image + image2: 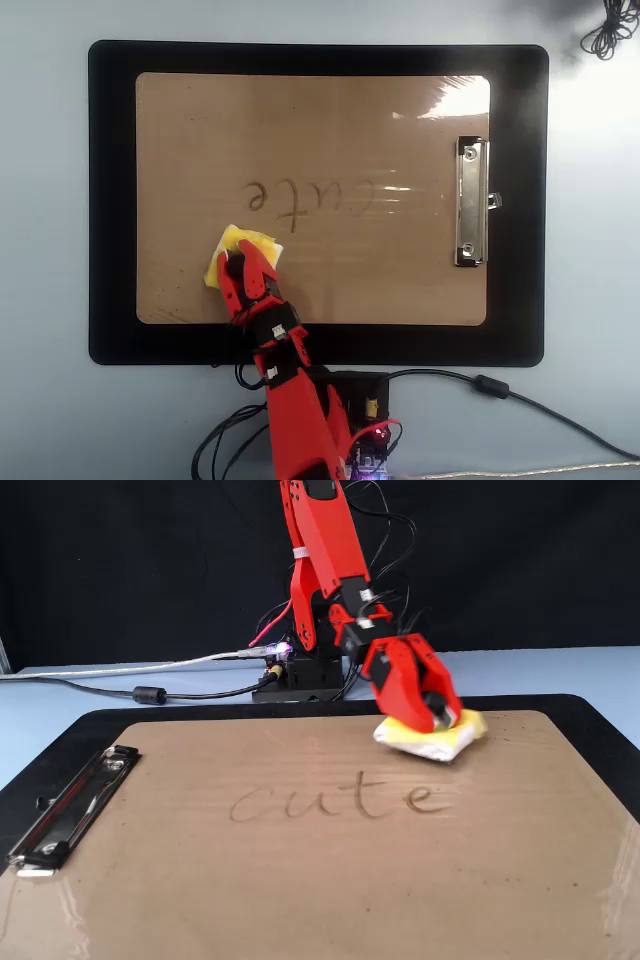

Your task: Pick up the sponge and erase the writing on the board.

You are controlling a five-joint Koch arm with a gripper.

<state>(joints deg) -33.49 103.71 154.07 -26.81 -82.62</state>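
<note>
The tan board (200, 140) (300, 880) lies on a black mat, its silver clip (471, 202) (60, 815) at the right in the overhead view. The dark writing "cute" (310, 200) (335, 798) runs across the board's middle. My red gripper (236, 262) (432, 720) is shut on the yellow sponge (256, 245) (452, 737), which presses on the board just short of the letter "e". In the fixed view the sponge sits a little behind the right end of the word.
The black mat (110, 200) (600, 720) frames the board on all sides. My arm's base (350, 395) (305, 670) and its cables (120, 680) stand past the mat's edge. A grey cable (520, 400) trails to the right in the overhead view.
</note>
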